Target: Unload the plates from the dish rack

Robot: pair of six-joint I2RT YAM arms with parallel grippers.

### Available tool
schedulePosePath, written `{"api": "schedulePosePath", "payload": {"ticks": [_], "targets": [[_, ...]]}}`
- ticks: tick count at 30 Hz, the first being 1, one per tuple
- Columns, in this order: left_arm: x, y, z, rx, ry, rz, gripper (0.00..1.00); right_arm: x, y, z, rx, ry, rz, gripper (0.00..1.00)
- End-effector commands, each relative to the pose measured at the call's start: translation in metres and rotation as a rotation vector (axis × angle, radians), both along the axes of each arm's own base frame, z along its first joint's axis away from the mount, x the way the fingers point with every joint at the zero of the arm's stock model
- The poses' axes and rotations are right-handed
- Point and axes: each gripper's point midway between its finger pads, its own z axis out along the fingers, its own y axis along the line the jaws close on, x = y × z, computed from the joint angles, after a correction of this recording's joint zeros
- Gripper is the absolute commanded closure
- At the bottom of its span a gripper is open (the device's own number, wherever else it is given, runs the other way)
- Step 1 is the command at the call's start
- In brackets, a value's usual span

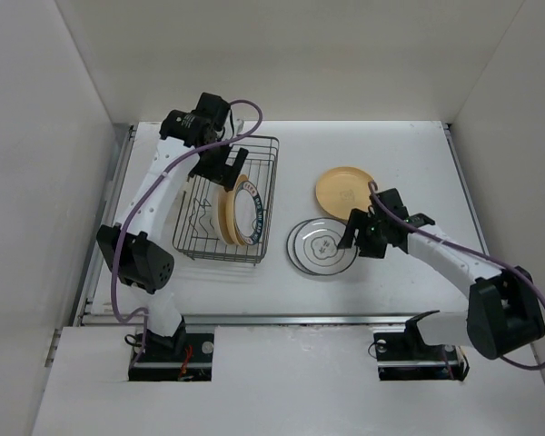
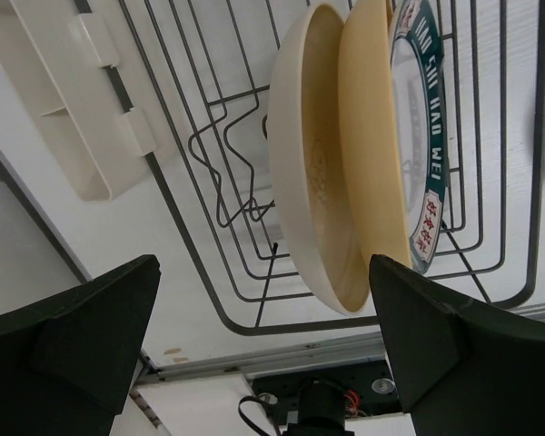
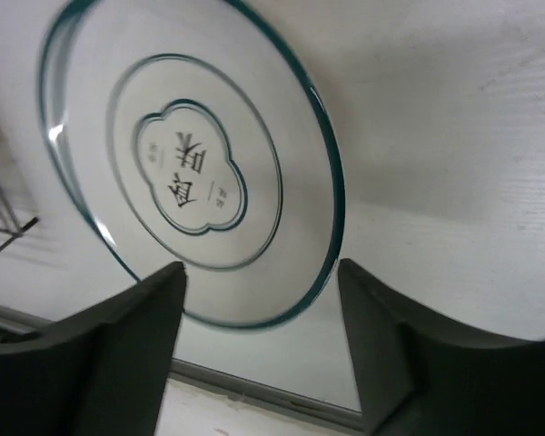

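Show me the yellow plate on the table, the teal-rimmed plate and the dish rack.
yellow plate on the table [image 1: 345,192]: top view, its centre.
teal-rimmed plate [image 2: 431,118]: left wrist view, its lettered rim.
dish rack [image 1: 216,258]: top view, its near rim.

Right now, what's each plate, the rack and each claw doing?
Dish rack: holds three plates.
Rack plates: standing on edge.
Yellow plate: flat on table.
White ringed plate: flat on table.
Left claw: open, by rack plates.
Right claw: open, over ringed plate.

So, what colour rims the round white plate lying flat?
Dark teal, on white plate; right wrist view.
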Motion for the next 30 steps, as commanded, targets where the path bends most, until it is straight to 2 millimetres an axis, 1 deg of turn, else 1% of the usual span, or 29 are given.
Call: {"api": "schedulePosePath", "payload": {"ticks": [1,2,3,5,6,7,9,11,12,13,14,16,19,20,22,23,24,25,26,27,28,30], "targets": [[-0.005,0.01,-0.001,0.046,0.013,0.017,0.0,0.007,-0.008,0.0,-0.097,0.0,0.024,0.24],[-0.006,0.011,-0.004,0.049,0.021,0.017,0.0,0.004,-0.009,-0.01,-0.136,0.038,0.03,0.21],[-0.005,0.01,-0.007,0.049,0.03,0.025,0.0,0.002,-0.011,-0.014,-0.167,0.057,0.029,0.21],[-0.005,0.01,-0.007,0.049,0.03,0.025,0.0,0.0,-0.014,-0.027,-0.234,0.099,0.036,0.2],[-0.005,0.01,-0.007,0.049,0.03,0.025,0.0,0.003,-0.012,-0.027,-0.243,0.097,0.041,0.2],[-0.004,0.009,-0.005,0.045,0.021,0.025,0.0,0.001,-0.01,-0.03,-0.248,0.106,0.051,0.2],[-0.005,0.01,-0.002,0.042,0.013,0.025,0.0,0.006,0.002,-0.029,-0.238,0.077,0.076,0.2],[-0.005,0.01,-0.002,0.042,0.013,0.025,0.0,0.009,0.007,-0.025,-0.236,0.058,0.076,0.2],[-0.007,0.012,-0.001,0.05,0.01,0.029,0.0,0.014,0.011,-0.018,-0.235,0.025,0.076,0.2],[-0.007,0.012,-0.001,0.05,0.01,0.029,0.0,0.015,0.016,-0.015,-0.229,0.012,0.088,0.2],[-0.008,0.013,-0.003,0.053,0.018,0.029,0.01,0.017,0.015,-0.011,-0.231,0.0,0.071,0.2],[-0.009,0.012,-0.001,0.046,0.013,0.017,0.06,0.023,0.019,-0.001,-0.225,-0.034,0.071,0.2],[-0.012,0.011,-0.006,0.045,0.033,0.013,0.14,0.028,0.02,0.013,-0.217,-0.071,0.061,0.2],[-0.012,0.011,-0.014,0.054,0.055,0.013,0.2,0.029,0.018,0.013,-0.224,-0.074,0.056,0.2],[-0.01,0.01,-0.021,0.06,0.071,0.012,0.27,0.032,0.02,0.02,-0.214,-0.095,0.053,0.2],[-0.008,0.01,-0.028,0.066,0.085,0.012,0.29,0.032,0.02,0.023,-0.21,-0.103,0.052,0.2],[-0.01,0.01,-0.037,0.077,0.114,0.012,0.36,0.032,0.02,0.023,-0.21,-0.103,0.052,0.2],[-0.007,0.009,-0.045,0.081,0.124,0.012,0.39,0.032,0.02,0.026,-0.206,-0.111,0.051,0.2],[-0.003,0.01,-0.047,0.085,0.111,0.015,0.42,0.031,0.019,0.025,-0.21,-0.103,0.052,0.2],[-0.004,0.012,-0.054,0.102,0.127,0.018,0.51,0.031,0.019,0.025,-0.21,-0.103,0.052,0.2],[-0.002,0.011,-0.06,0.105,0.134,0.018,0.58,0.031,0.019,0.029,-0.204,-0.114,0.051,0.2],[-0.002,0.01,-0.06,0.101,0.134,0.028,0.72,0.029,0.016,0.031,-0.212,-0.115,0.046,0.2]]}}
